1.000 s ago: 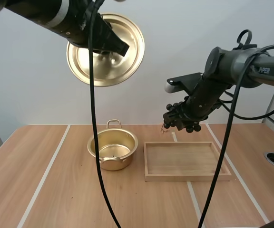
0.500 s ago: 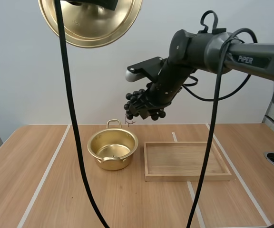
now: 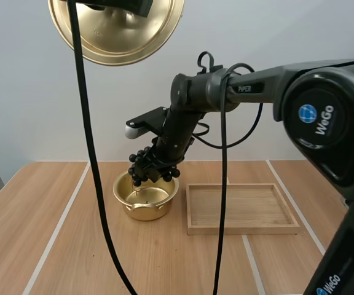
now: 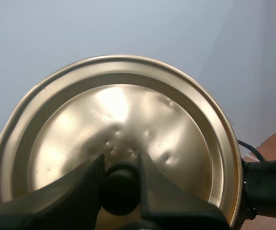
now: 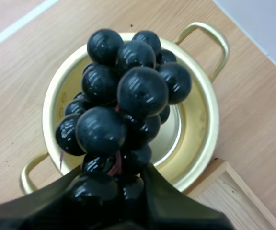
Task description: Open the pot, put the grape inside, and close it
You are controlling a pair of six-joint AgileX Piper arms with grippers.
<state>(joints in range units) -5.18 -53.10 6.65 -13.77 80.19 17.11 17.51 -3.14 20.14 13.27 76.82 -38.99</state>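
Note:
A gold pot point(image 3: 145, 194) stands open on the table, left of the wooden tray. My right gripper point(image 3: 163, 161) hangs just over its rim, shut on a bunch of dark grapes point(image 3: 152, 166). In the right wrist view the grapes point(image 5: 123, 105) hang directly above the pot point(image 5: 195, 143), pinched between my right gripper's point(image 5: 116, 184) fingers. High at the upper left, my left gripper point(image 3: 118, 5) holds the gold lid point(image 3: 115, 31) with its top facing the camera. In the left wrist view my left gripper point(image 4: 120, 184) is shut on the black knob of the lid point(image 4: 119, 124).
An empty wooden tray point(image 3: 241, 208) lies right of the pot. White tape lines point(image 3: 60, 224) run along the wooden table. A corner of the tray point(image 5: 243, 201) lies beside the pot in the right wrist view.
My right arm has swung left and down, carrying the grapes from above the tray's left end to just over the pot. The left arm raised the lid earlier and now holds still.

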